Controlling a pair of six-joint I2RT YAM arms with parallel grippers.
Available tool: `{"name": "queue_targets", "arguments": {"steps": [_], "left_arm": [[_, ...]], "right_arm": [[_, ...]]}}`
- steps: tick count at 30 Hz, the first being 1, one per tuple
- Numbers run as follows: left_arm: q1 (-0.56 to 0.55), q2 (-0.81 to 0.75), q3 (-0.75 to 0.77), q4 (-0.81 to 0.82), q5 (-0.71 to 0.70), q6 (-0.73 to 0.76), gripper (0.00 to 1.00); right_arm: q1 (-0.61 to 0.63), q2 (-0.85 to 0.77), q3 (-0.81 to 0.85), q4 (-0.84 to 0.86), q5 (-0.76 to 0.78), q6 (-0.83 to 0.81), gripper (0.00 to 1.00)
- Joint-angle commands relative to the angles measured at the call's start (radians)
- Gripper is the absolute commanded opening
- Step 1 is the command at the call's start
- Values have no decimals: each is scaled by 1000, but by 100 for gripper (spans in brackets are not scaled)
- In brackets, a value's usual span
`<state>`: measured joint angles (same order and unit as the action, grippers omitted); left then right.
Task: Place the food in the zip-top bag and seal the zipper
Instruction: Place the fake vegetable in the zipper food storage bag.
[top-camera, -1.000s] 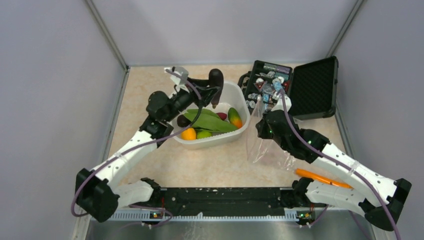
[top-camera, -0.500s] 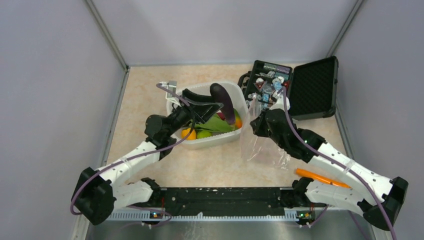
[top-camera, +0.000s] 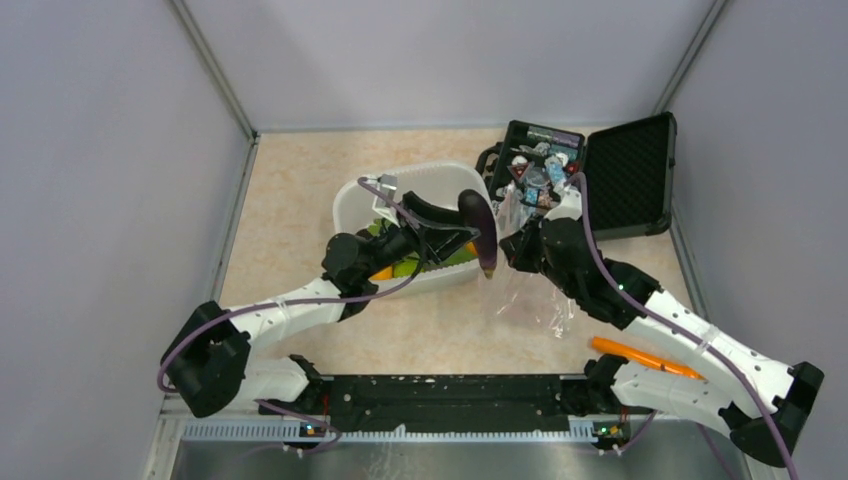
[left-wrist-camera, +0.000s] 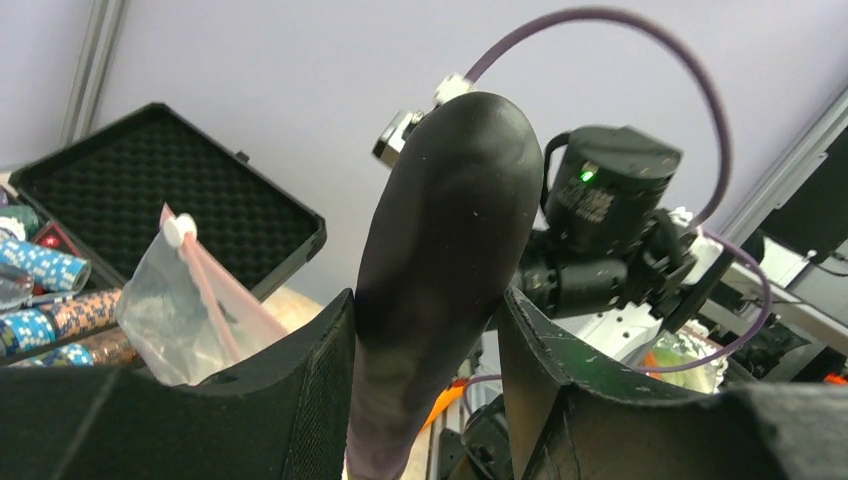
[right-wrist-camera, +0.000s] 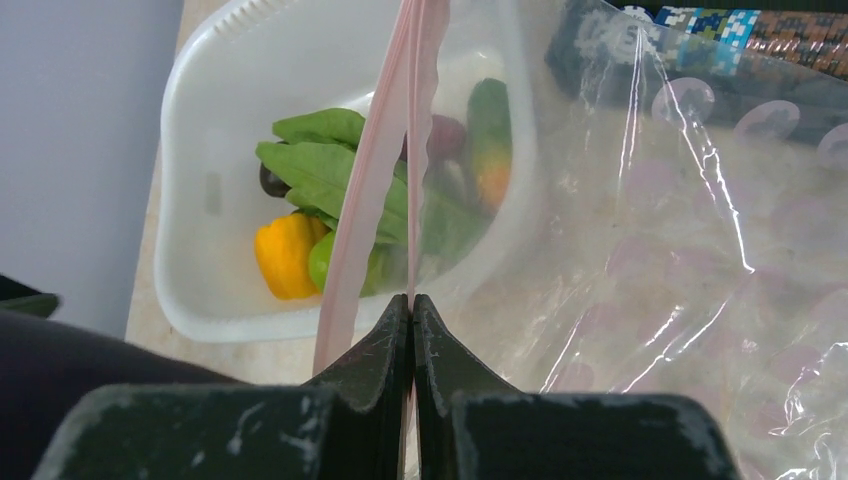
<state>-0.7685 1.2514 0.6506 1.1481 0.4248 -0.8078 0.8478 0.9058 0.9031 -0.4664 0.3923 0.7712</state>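
The left jaws are closed on the dark purple eggplant (top-camera: 481, 232) (left-wrist-camera: 440, 270), one finger on each side of it, and its broad rounded end stands out beyond the fingers. Under and just behind these jaws lies the white tub (top-camera: 350, 205) (right-wrist-camera: 200, 200) on the counter (top-camera: 290, 200). The tub holds the rest of the food: a long green leafy piece (right-wrist-camera: 320, 170), a yellow-orange pepper (right-wrist-camera: 283, 255), a green round fruit (right-wrist-camera: 322, 262) touching the pepper, and a green-and-orange fruit (right-wrist-camera: 490, 130) seen through plastic. The held eggplant is in the air at the tub's right rim, between the 2 pairs of jaws and close to the right ones. The right jaws are pressed together, pinching the zip-top bag (top-camera: 530, 290) (right-wrist-camera: 650, 250) at its mouth edge, right on the pinkish zipper (right-wrist-camera: 365, 220) (left-wrist-camera: 215, 300). From that pinch the strip runs on ahead of the jaws in 2 thin lines that part slightly. The clear, crinkly body of the bag spreads to the right of the jaws in the wrist view, and in the top view it hangs below them to the counter. No food can be seen inside the bag. Just beyond the right jaws stands an open black case (top-camera: 625, 170) with chips (top-camera: 535, 175) in its tray. An orange elongated object (top-camera: 640, 355) lies well behind those jaws, beside the right arm's base.
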Motion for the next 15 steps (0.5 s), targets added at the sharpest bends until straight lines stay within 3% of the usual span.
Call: {"name": "queue_targets", "arguments": {"steps": [1,4,9,15], "left_arm": [[-31,47,16,77,-26,78,39],[-43,52,29,40,-46,135,39],[-99,-8,33,-188,-164,365,40],[-170,-20,88,-330,-213,538,52]], "right_arm": [[-10,-40,31,38,-20,8,0],[-10,-61,34,30,-19,11,0],[-9,-107,34,21,-6,21,0],[-10,-135,50,12,0,26,0]]}}
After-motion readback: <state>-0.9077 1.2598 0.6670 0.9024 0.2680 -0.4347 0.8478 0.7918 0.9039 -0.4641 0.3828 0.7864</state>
